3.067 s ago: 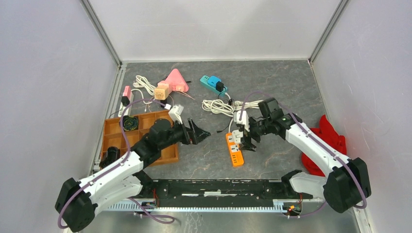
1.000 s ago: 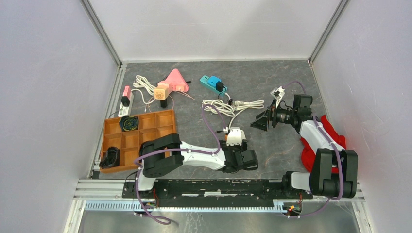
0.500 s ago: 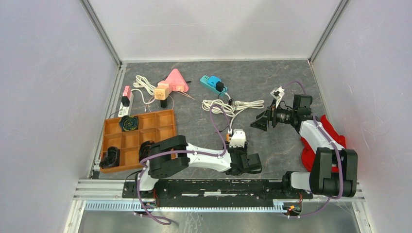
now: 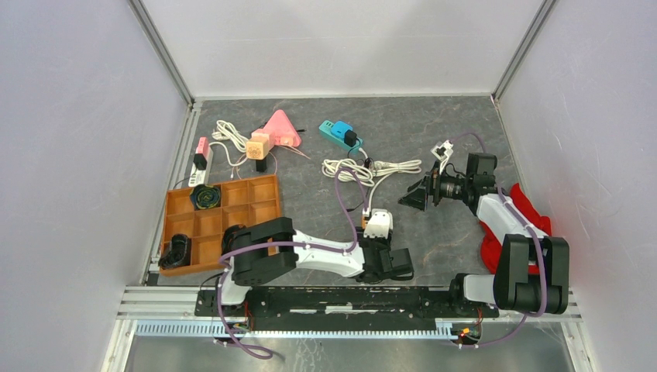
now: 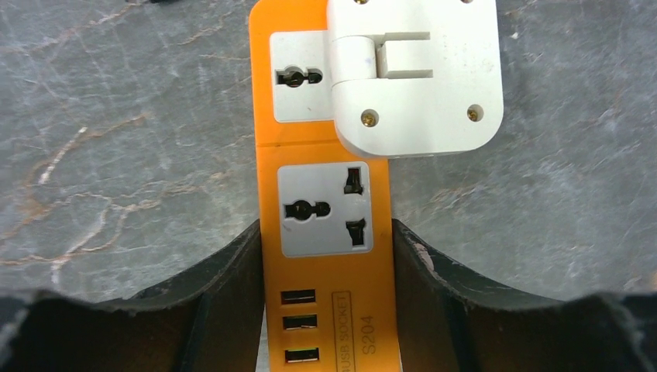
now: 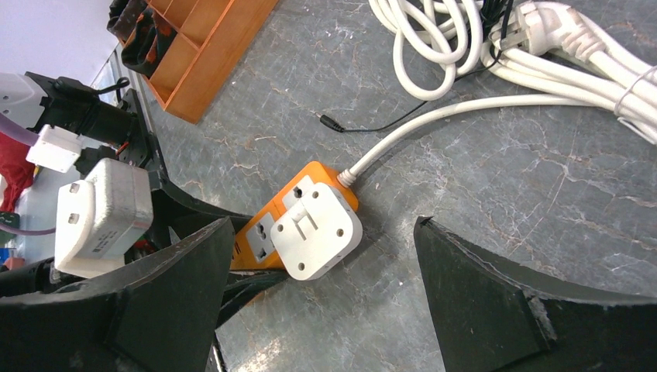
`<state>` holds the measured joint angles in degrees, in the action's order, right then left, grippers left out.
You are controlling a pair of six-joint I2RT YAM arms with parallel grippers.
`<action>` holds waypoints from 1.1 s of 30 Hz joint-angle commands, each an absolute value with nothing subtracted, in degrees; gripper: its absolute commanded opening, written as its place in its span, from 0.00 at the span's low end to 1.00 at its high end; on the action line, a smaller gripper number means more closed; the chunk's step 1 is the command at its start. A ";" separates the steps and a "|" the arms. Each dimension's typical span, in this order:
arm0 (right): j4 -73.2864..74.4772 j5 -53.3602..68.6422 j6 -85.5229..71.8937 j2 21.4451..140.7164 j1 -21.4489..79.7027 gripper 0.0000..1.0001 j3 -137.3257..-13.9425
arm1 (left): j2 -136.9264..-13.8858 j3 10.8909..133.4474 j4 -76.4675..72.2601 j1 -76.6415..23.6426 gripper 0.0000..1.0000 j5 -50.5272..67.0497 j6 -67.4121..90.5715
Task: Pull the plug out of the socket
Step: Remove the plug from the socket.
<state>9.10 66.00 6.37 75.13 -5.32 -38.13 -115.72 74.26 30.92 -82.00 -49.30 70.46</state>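
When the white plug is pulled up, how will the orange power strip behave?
Probably light: the power strip is slim plastic, so it may lift with the white plug unless the left gripper, fingers against both long sides, pins it. It looks stiff, unlikely to bend. Its white cable may tug it sideways.

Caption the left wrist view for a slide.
Left claw grips the orange plastic power strip below its plugged-in white square plug.

An orange plastic tray with little boxes (image 4: 259, 208) sits on the left, with a round black coil (image 4: 207, 196) in a back box. Behind it lie a pink triangle block (image 4: 280, 129) and a small wooden cube (image 4: 259, 145), maybe touching. A red cloth (image 4: 528, 213) is bunched up far right.
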 commanded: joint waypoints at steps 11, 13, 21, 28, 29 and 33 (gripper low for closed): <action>3.70 70.53 5.63 70.36 -5.07 0.94 -35.95 | -97.44 56.52 3.26 -82.29 0.02 -40.71 41.45; 4.88 70.44 7.91 68.60 -4.69 0.94 -36.21 | -95.87 54.71 1.59 -81.88 0.02 -38.32 39.02; 12.86 71.14 26.82 59.99 -0.82 0.98 -36.89 | -86.76 45.40 -8.84 -77.45 0.02 -21.66 32.54; 18.17 74.30 49.90 52.05 2.62 0.98 -32.70 | -76.71 34.78 -20.87 -71.15 0.02 -7.01 32.90; 23.53 75.84 58.89 51.63 3.00 0.98 -32.76 | -75.70 33.93 -21.40 -70.21 0.02 -5.35 33.41; 59.84 78.54 114.61 52.43 5.25 0.98 -35.48 | -72.84 31.79 -22.42 -67.04 0.02 1.56 35.80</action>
<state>26.61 73.76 60.47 51.83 3.29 -33.76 -76.69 32.93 -13.45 -69.28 -9.50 35.16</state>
